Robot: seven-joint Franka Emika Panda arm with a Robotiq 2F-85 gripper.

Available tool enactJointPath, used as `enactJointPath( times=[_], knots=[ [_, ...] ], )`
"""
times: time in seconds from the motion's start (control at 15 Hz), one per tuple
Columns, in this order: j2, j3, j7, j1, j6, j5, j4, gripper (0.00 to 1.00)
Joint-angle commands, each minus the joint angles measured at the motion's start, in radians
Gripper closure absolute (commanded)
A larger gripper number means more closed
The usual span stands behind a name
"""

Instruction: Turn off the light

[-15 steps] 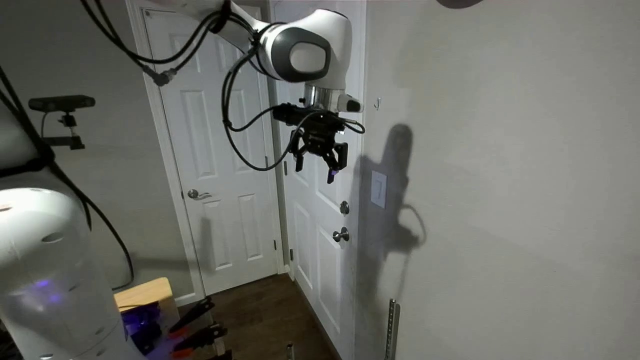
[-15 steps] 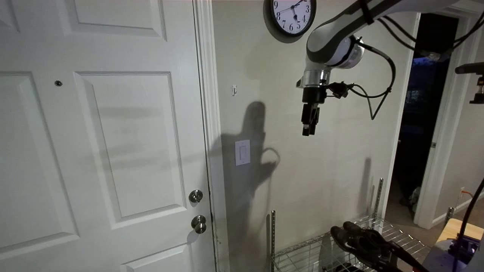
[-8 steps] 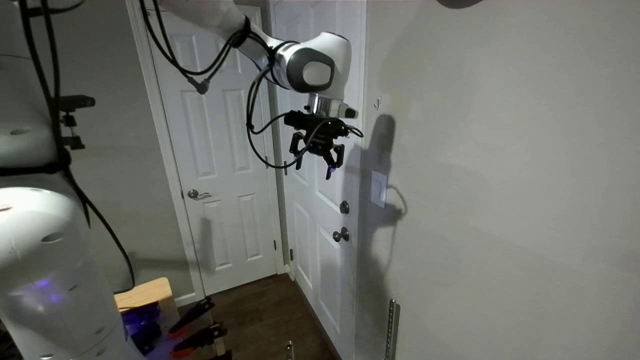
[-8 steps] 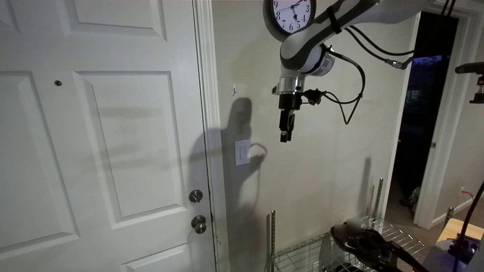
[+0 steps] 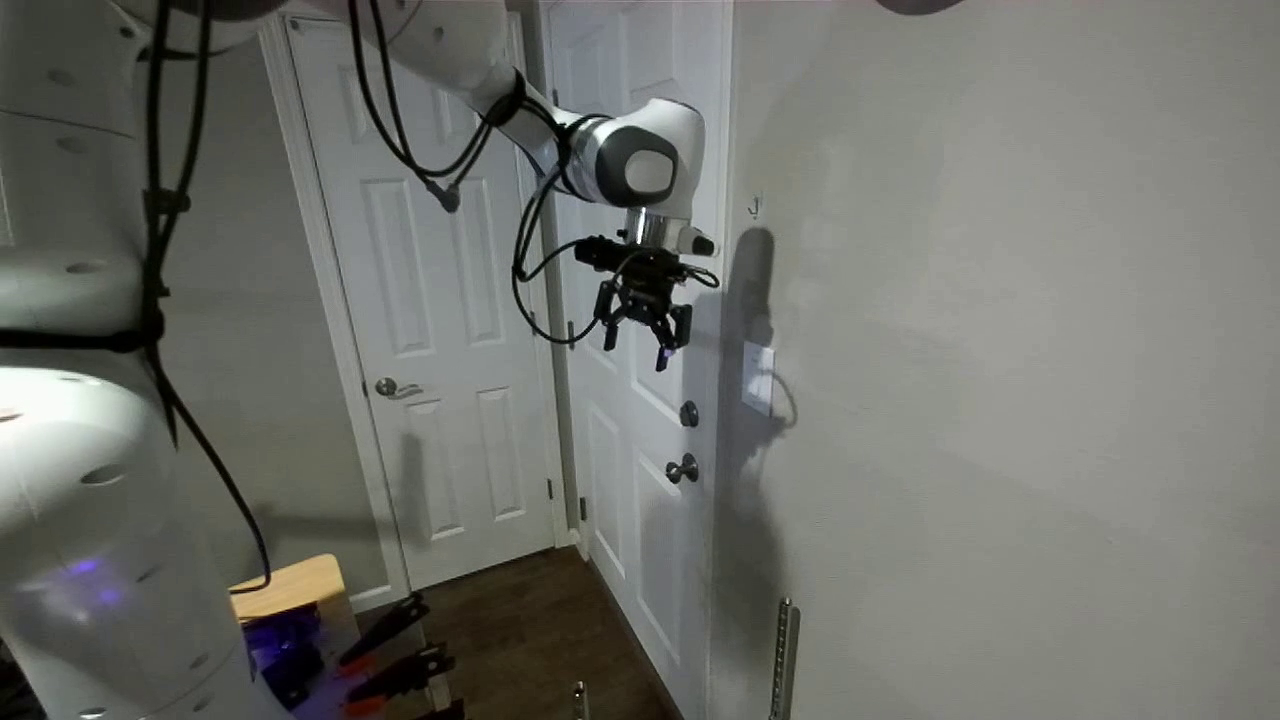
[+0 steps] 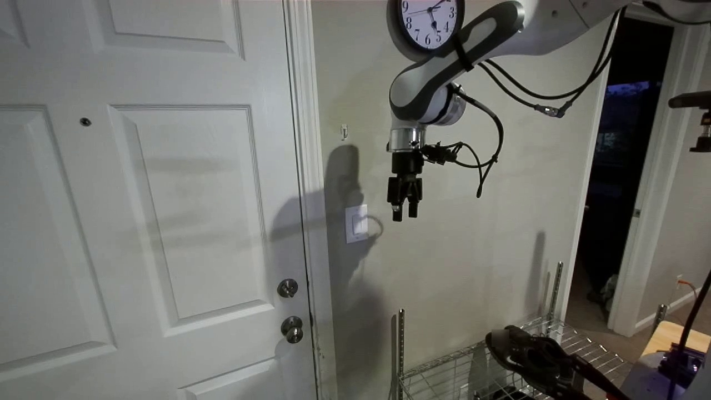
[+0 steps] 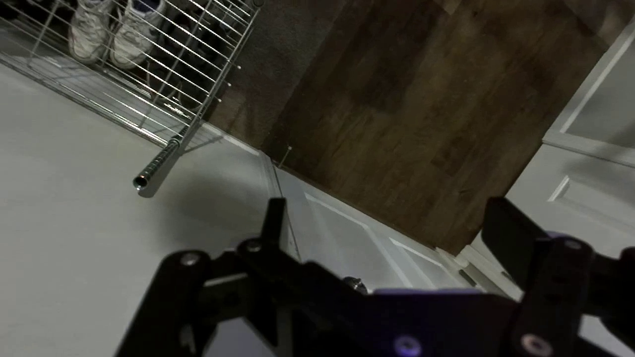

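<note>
The light switch is a small white upright plate on the wall beside the white door. It shows in both exterior views [image 5: 757, 378] [image 6: 356, 224], partly in the arm's shadow. It is not visible in the wrist view. My gripper [image 5: 636, 355] points down with its fingers apart, in the air in front of the wall. In an exterior view the gripper [image 6: 405, 215] appears to the right of the switch, with its tips near the switch's height. In the wrist view the open gripper [image 7: 387, 213] holds nothing between its fingers. No lamp shows.
The white door has a round metal knob [image 6: 291, 329] and a lock [image 6: 287, 288] above it. A wall hook [image 6: 344, 132] and a clock [image 6: 430, 22] are above the switch. A wire rack [image 7: 163, 64] with an upright metal post [image 7: 158, 163] stands below along the wall.
My gripper has moved toward the switch and the door, and ends somewhat lower. It has turned a little, so both fingers show apart in both exterior views. It stays open.
</note>
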State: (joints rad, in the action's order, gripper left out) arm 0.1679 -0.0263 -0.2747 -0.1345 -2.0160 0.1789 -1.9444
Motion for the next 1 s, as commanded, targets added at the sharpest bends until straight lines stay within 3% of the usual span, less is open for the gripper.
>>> enactJointPath(
  times=[0.0, 0.4, 0.93],
  knots=[
    [0.018, -0.009, 0.191, 0.017, -0.043, -0.069, 0.015, 0.0],
    [0.016, 0.016, 0.458, 0.025, -0.081, -0.162, 0.004, 0.0],
    [0.024, 0.003, 0.434, 0.038, -0.065, -0.14, 0.011, 0.0]
  ],
)
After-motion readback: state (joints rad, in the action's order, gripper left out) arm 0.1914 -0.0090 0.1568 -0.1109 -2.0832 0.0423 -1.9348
